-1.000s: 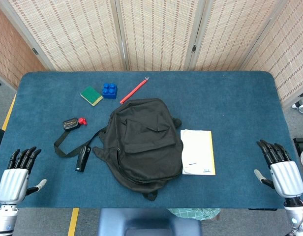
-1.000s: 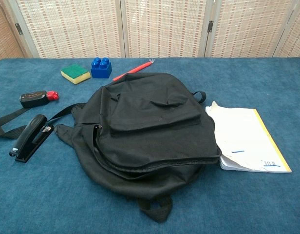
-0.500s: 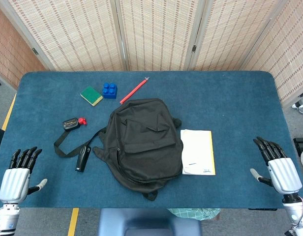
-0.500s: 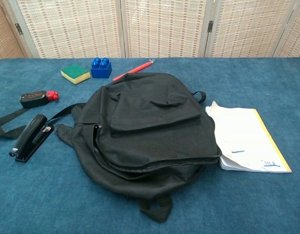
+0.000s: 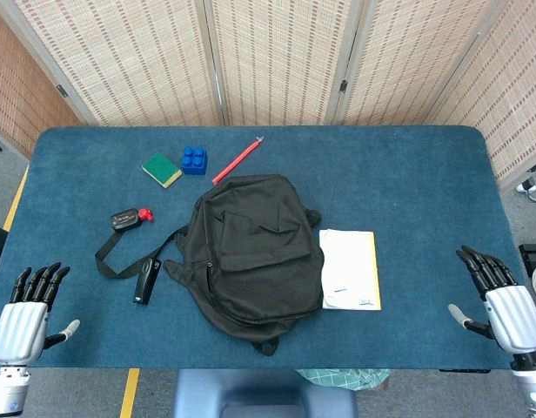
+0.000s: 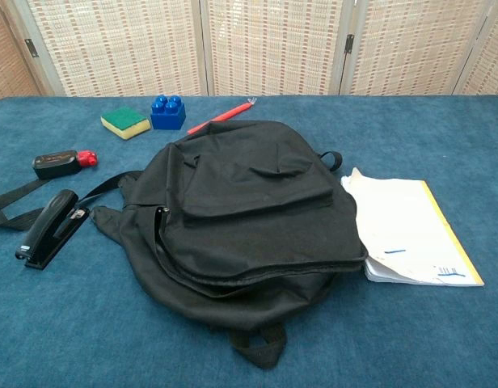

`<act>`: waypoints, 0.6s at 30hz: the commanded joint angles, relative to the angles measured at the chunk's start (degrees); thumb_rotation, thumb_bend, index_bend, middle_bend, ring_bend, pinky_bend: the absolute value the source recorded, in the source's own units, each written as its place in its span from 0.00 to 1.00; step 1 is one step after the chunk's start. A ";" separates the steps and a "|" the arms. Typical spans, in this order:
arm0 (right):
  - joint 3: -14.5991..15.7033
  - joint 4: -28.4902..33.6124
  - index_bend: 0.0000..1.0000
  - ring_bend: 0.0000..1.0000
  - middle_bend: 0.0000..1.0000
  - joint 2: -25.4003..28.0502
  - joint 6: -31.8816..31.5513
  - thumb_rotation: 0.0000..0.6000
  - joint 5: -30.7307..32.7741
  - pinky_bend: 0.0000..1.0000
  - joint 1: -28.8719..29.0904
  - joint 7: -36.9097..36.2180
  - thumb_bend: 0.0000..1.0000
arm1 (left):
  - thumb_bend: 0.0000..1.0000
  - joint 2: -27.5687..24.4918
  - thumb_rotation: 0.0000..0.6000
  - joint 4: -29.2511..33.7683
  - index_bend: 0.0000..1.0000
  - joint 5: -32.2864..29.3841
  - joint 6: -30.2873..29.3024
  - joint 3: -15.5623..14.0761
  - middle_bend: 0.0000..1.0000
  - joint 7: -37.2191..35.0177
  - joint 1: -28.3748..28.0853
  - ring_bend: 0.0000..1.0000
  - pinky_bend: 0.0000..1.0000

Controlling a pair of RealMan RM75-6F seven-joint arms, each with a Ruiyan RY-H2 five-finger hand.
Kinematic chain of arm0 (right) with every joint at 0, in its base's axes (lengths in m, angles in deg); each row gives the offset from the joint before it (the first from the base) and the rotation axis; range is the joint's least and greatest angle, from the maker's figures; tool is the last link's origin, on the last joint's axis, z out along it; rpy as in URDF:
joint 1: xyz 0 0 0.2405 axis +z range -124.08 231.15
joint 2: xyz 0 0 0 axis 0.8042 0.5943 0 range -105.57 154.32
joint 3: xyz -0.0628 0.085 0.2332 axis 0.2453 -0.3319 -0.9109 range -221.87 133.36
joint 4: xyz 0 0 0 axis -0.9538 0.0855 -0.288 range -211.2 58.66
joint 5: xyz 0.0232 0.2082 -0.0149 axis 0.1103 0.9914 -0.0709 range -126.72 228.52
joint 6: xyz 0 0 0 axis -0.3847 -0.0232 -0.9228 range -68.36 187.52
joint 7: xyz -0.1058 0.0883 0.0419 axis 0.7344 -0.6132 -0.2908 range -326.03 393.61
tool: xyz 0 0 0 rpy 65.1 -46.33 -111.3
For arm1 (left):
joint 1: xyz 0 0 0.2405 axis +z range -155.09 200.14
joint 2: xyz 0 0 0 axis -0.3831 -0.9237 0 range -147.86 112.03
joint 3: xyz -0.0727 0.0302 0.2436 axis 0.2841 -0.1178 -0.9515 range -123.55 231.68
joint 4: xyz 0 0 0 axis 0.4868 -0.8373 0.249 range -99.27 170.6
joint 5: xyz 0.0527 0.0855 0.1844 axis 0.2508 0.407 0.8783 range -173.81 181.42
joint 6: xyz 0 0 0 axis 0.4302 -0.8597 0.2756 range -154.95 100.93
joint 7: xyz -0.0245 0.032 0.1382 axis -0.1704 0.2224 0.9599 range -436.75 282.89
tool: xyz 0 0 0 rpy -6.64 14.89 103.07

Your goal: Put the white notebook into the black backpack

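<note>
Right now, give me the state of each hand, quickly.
Left hand: open, fingers apart, holding nothing, at the table's near left edge.
Right hand: open, fingers apart, holding nothing, at the near right edge.

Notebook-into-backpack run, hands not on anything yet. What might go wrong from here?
The white notebook with a yellow edge lies flat against the soft black fabric backpack, which is slumped with no gaping opening: pages may snag or crumple. The black stapler touches the backpack strap, so tugging the backpack may drag it.
</note>
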 commanded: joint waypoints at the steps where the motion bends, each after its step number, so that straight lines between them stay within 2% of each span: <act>1: 0.13 -2.53 0.06 0.13 0.10 -2.52 1.08 1.00 -1.06 0.14 0.76 1.82 0.29 | 0.22 0.12 1.00 -0.11 0.15 0.13 -0.06 -0.07 0.12 -0.18 0.05 0.12 0.00; 4: -0.36 -8.13 0.06 0.13 0.11 -7.61 1.29 1.00 -3.06 0.14 2.30 2.64 0.31 | 0.22 0.20 1.00 -0.22 0.15 0.49 -0.15 -0.21 0.12 -0.30 0.08 0.12 0.00; 6: -0.91 -14.84 0.06 0.13 0.11 -12.95 1.31 1.00 -4.88 0.14 3.98 3.98 0.33 | 0.22 0.07 1.00 -0.24 0.15 0.76 -0.41 -0.34 0.12 -0.59 0.24 0.12 0.00; 10: -1.23 -23.52 0.06 0.12 0.10 -19.47 1.50 1.00 -6.50 0.13 6.07 4.79 0.33 | 0.22 -0.18 1.00 -0.29 0.15 0.68 -0.84 -0.42 0.12 -1.25 0.66 0.12 0.00; 18: -0.28 -36.59 0.06 0.11 0.10 -28.23 6.62 1.00 -6.28 0.09 9.82 2.13 0.33 | 0.22 -0.29 1.00 -0.34 0.15 0.15 -0.31 -0.80 0.12 -1.59 1.05 0.12 0.00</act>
